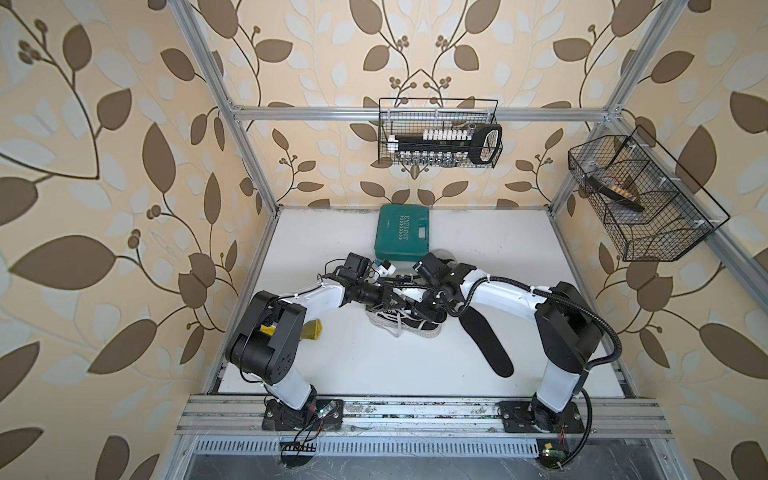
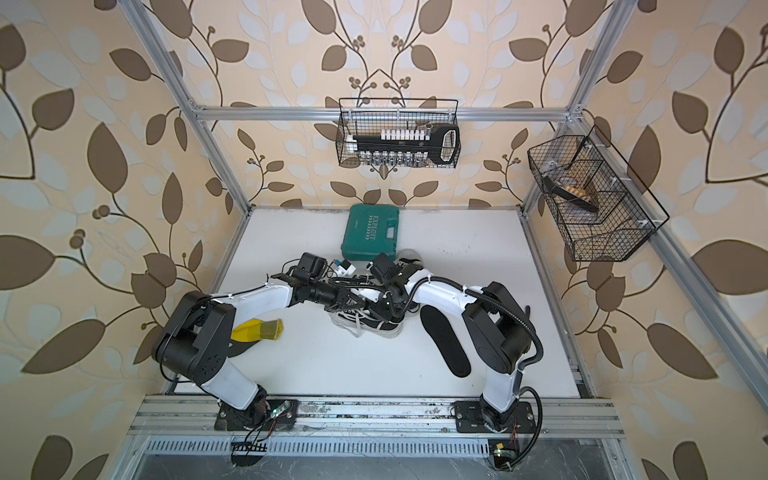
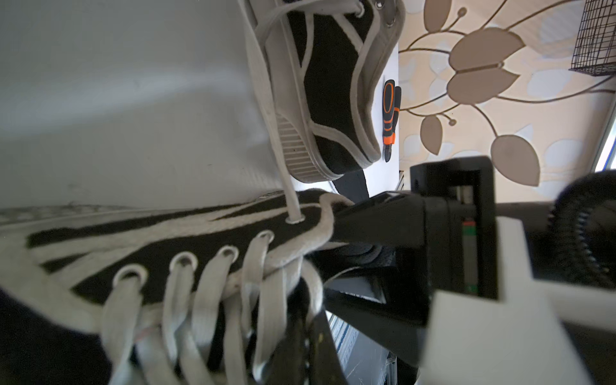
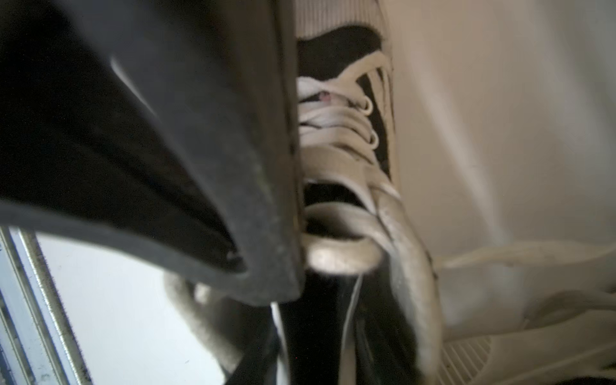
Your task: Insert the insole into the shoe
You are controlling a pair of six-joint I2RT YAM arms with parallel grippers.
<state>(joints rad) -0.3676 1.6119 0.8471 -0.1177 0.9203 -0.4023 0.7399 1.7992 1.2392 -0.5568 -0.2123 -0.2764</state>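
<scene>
**A:** How do the pincers stand?

**B:** The right gripper (image 3: 333,256) is spread. In the left wrist view its two black fingers (image 3: 373,216) stand apart at the collar of the black-and-white shoe (image 1: 419,325). The left gripper (image 1: 395,305) is pressed together at the laced front of the same shoe. I cannot tell whether any cloth sits between its jaws.

**A:** And the insole?

**B:** The black insole (image 1: 486,340) is outside the shoe, flat on the white table (image 1: 374,365). One end is just beside the right gripper and the other points toward that arm's base.

**A:** Anything to read?

**B:** Only on the green case (image 1: 401,235) behind the arms. It says "EXPLOIT" in white beside a row of chevrons, and the smaller print next to that is too small to make out. A second sneaker (image 3: 333,86) lies just by the case. Orange-handled pliers (image 3: 388,113) lie beyond it, near the wall.
</scene>
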